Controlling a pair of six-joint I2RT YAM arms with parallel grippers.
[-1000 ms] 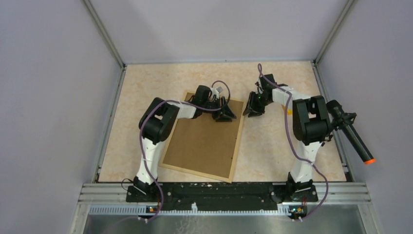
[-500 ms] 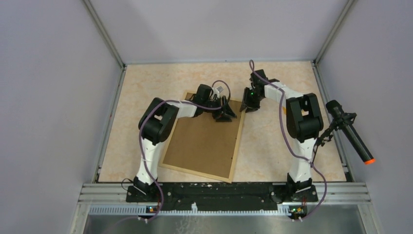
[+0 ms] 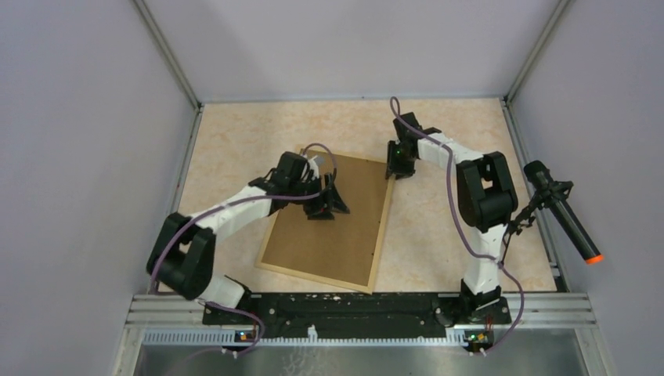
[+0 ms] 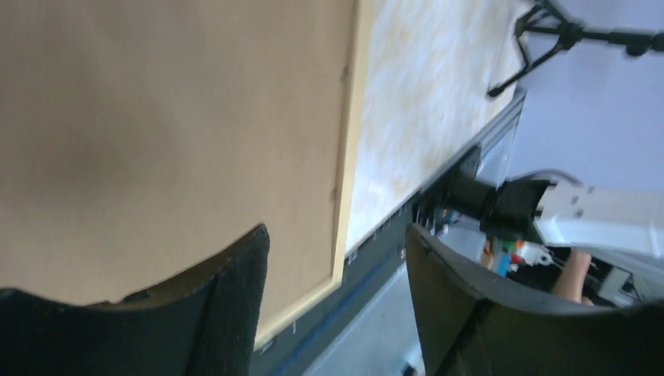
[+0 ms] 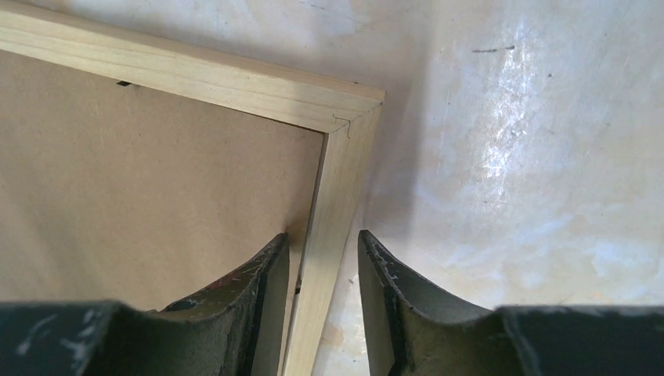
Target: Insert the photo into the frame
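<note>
Right claw [image 5: 322, 236] straddles frame [image 5: 235, 90] rail.

The table [image 3: 235, 133] has a beige, marbled top. The frame [image 3: 333, 227] lies flat and directly on it, with the brown back board up, a little turned against the table edges. The far right corner of the frame is just ahead of the right fingers [image 5: 258, 305], and one light wood rail passes between them. Under the left fingers [image 4: 227, 298] is the board, and beside them, past the rail, bare table.
</note>
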